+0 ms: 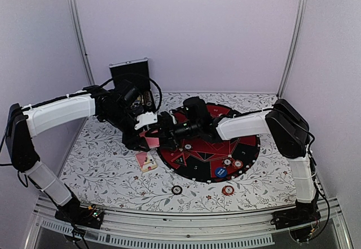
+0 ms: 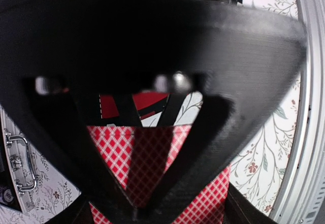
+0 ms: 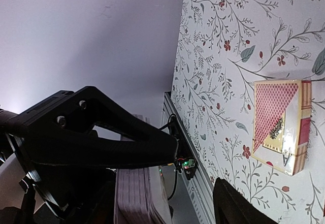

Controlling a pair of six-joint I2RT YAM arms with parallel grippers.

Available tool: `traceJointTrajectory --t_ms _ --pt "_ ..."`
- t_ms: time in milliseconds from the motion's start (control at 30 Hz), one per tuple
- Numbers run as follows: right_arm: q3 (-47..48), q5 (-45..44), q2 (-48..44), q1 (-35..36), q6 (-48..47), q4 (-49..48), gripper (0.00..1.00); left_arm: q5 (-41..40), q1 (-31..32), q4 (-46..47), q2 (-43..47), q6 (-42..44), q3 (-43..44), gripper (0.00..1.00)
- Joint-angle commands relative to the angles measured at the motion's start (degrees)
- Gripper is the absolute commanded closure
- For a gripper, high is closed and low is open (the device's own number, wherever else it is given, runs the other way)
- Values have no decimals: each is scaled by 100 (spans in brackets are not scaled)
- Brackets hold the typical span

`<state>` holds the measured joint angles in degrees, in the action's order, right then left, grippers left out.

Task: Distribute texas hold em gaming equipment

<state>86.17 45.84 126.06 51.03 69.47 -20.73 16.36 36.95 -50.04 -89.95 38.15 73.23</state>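
My left gripper [image 1: 148, 131] is shut on a deck of pink-red checked cards [image 1: 151, 141], held above the table's left-centre. In the left wrist view the cards [image 2: 111, 148] fill the lower middle, partly hidden behind a black finger of the other arm. My right gripper [image 1: 162, 130] reaches in from the right and meets the deck. Its jaws stand apart in the right wrist view, where the right gripper [image 3: 198, 170] has the deck's edge [image 3: 134, 196] lying against one finger [image 3: 117, 140]. Striped chips lie on the cloth [image 1: 176, 190] [image 1: 228, 190].
A card box [image 1: 145, 161] [image 3: 279, 127] lies on the floral cloth beside the round black-and-red mat [image 1: 248, 147]. On the mat sit two striped chips [image 1: 232, 162] and a blue disc [image 1: 220, 172]. A silver-edged black case [image 1: 131, 71] stands at the back left.
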Motion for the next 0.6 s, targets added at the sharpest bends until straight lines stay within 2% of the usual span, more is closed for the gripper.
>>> traceJointTrajectory --t_ms 0,367,433,567 --pt "122 79 -115 81 132 -249 34 168 -30 117 50 -180 107 52" --pt "358 -41 89 99 -93 399 38 231 -30 -145 -78 -230 367 52" --pt "334 -25 101 75 -146 493 43 228 -30 -218 -109 -243 413 52" --pt "111 -24 -28 -9 -158 491 62 313 -25 -323 -119 -209 438 52"
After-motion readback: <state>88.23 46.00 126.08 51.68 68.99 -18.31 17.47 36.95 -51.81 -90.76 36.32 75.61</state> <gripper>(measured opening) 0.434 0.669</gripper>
